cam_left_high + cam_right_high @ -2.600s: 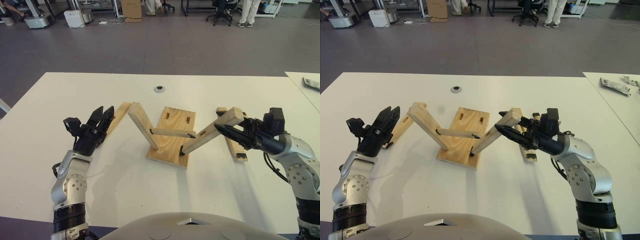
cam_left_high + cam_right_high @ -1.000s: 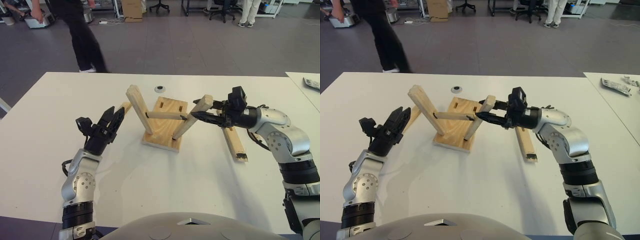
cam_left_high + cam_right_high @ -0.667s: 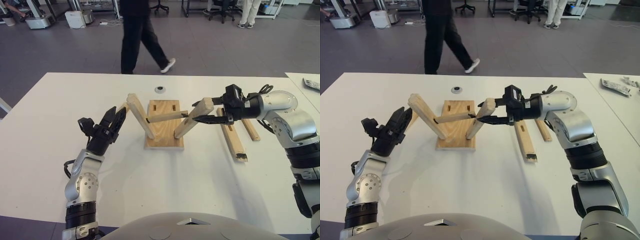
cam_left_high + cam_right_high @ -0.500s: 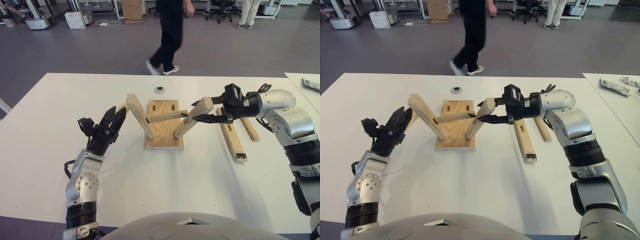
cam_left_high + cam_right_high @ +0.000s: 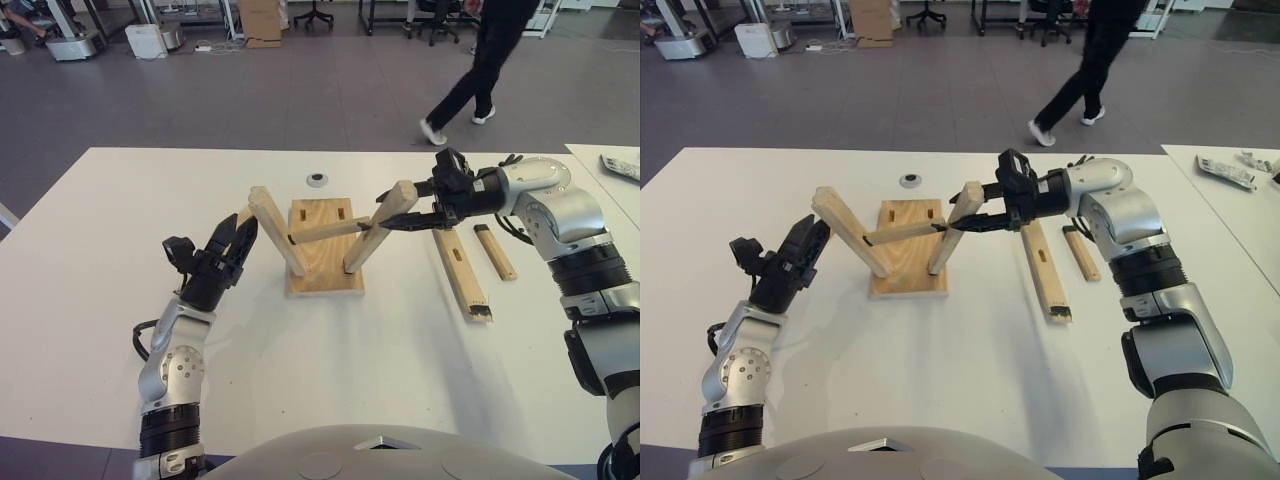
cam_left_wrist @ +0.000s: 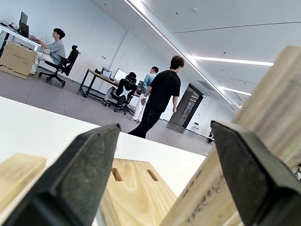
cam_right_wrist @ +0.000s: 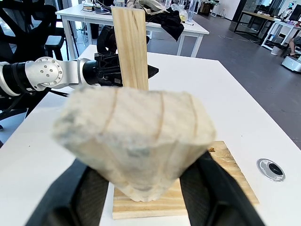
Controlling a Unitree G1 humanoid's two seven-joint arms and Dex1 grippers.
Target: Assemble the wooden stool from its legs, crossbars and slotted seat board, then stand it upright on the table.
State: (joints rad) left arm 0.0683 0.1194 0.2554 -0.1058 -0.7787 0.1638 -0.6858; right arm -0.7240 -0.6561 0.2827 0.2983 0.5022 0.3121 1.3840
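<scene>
Your right tool (image 5: pixel 398 212) is clenched on the top end of the right leg (image 5: pixel 372 238). In the right wrist view, that end sits between the 2 black fingers.

This leg is joined to the left leg (image 5: pixel 278 232) by 1 crossbar (image 5: pixel 330 231). The 2 legs lean away from each other, like a V. Their low ends look to rest on the seat board (image 5: pixel 325 277), which lies flat near the middle of the surface (image 5: pixel 120 220).

Your left tool (image 5: pixel 243 232) is released and holds nothing. It sits just left of the left leg, with its fingers spread and pointed at it.

A loose leg (image 5: pixel 460 272) lies flat to the right of the board. A loose crossbar (image 5: pixel 495 250) lies just right of that.

It looks like you are on the step of fitting the first pair of legs to the board. The 2 slots (image 5: pixel 303 212) at the far end of the board are open. I cannot tell if the leg ends sit in any slot at the near end.

Next, you would likely open the right tool and let go of the right leg. Then the right tool can draw back from the legs, up and to the right. Go slow, because the crossbar could slip out if the legs spread more.
</scene>
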